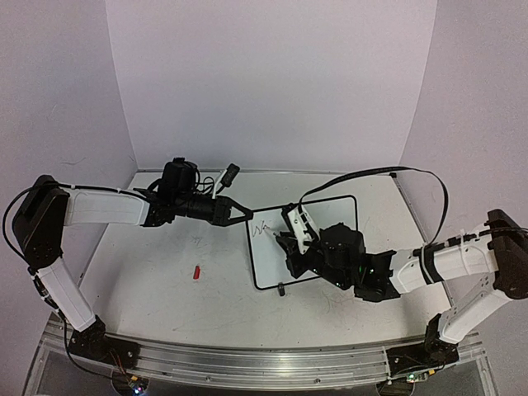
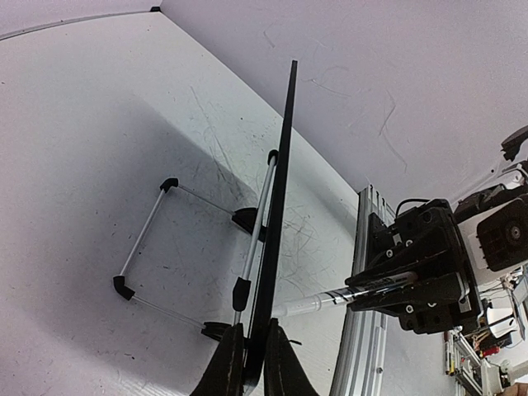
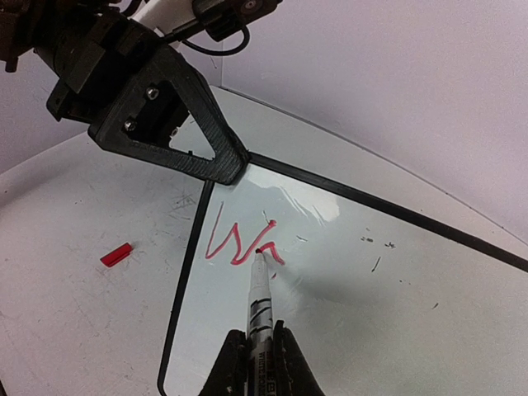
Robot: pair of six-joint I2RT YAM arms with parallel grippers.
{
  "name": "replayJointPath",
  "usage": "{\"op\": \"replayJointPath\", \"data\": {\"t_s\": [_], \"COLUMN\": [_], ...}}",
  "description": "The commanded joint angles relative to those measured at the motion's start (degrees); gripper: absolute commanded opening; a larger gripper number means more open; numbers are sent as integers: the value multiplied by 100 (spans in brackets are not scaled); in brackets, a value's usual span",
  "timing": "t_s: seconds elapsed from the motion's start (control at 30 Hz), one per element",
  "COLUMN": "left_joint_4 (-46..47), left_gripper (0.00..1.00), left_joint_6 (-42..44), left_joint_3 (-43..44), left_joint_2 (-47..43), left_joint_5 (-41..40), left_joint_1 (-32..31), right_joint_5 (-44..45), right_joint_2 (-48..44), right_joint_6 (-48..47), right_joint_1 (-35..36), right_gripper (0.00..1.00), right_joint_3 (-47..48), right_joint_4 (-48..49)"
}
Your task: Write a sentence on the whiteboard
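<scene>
Toward the near edge of the tabletop [image 1: 165, 297], left of centre, a small red piece [image 1: 196, 272] lay by itself, well apart from both arms.

Right of it, about mid-table, the whiteboard [image 1: 266, 260] sat with one black clip foot [image 1: 281, 288] visible on its near edge.

The right gripper [image 1: 295, 241] reached in from the right edge, over the board. Its fingers were clamped on a white marker [image 3: 260, 305]. The marker's tip touched the board surface at the end of the last red stroke.

Of the sentence [image 3: 239, 239], only red strokes reading about "Wa" showed, close to the board's far-left corner.

At that same corner the left gripper [image 1: 245, 214], coming from the left edge, was closed on the whiteboard's black frame, one finger on each face.

Left wrist view: board seen edge-on between the fingers [image 2: 227, 367]. A thin wire stand [image 2: 144, 235] with black ends was attached to the board's back. Could not tell whether the board lay flat or sat slightly propped.

Far edge of the table: bare wall behind.
</scene>
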Motion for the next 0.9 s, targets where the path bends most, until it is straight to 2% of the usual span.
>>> {"op": "replayJointPath", "data": {"t_s": [0.0, 0.43, 0.87], "left_joint_4": [170, 170, 170], "left_gripper": [9, 9, 9], "left_joint_6": [-29, -26, -29], "left_joint_3": [92, 97, 95], "left_joint_2": [-216, -222, -228], "left_joint_5": [109, 110, 119], "left_joint_1": [3, 3, -1], "right_joint_5": [-41, 78, 510], "right_joint_2": [-46, -105, -100], "right_joint_6": [82, 261, 205], "right_joint_1": [5, 12, 6], "right_gripper": [0, 0, 0], "right_joint_3": [-82, -173, -51], "right_joint_4": [-95, -249, 83]}}
